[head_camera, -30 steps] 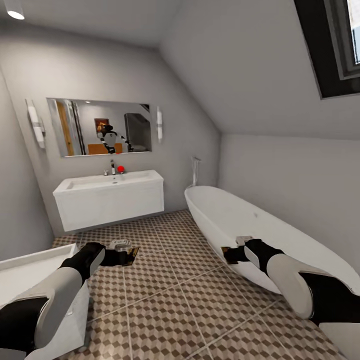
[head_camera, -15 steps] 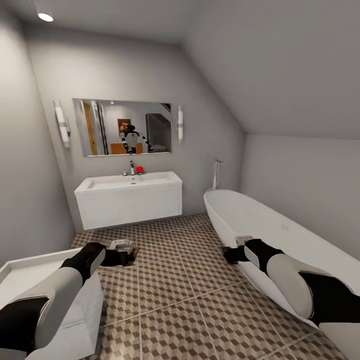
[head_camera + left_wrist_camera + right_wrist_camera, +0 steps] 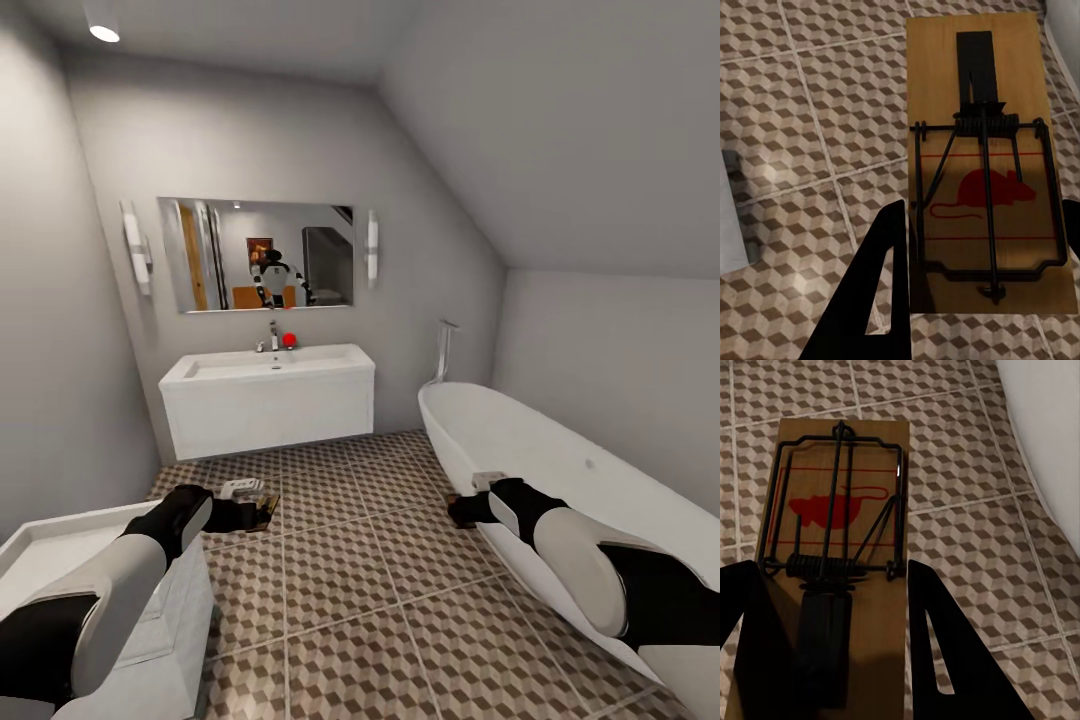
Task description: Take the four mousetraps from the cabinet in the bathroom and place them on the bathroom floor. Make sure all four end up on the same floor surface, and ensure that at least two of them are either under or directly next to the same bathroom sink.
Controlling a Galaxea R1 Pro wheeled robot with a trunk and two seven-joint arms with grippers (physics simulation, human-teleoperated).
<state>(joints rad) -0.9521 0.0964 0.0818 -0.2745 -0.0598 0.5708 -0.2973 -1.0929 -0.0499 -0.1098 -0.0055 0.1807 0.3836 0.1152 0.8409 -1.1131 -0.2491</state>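
You are carrying one mousetrap in each gripper, both held above the bathroom floor [image 3: 340, 560] in the lower half of the head view: the left gripper [image 3: 250, 512] is clamped on the left mousetrap [image 3: 982, 157] at lower left, and the right gripper [image 3: 462, 508] is clamped on the right mousetrap [image 3: 840, 562] at lower right, close beside the bathtub [image 3: 520, 460]. Treat each as a light, stiff wooden board, flat and thin, with a sprung wire frame on top that looks delicate and could snap or shift if squeezed; judge the safe hold to be the bare long edges of the board, which is where the fingers sit now, clear of the wire and coil. In the left wrist view the board's long axis runs along the fingers, with the dark plate end pointing away from the gripper and the red mouse print nearer it. In the right wrist view the long axis also follows the fingers, but the plate end lies between them and the printed end points outward. The sink [image 3: 268, 395] stands centre frame against the far wall, well apart from both traps, with bare tiles beneath it.
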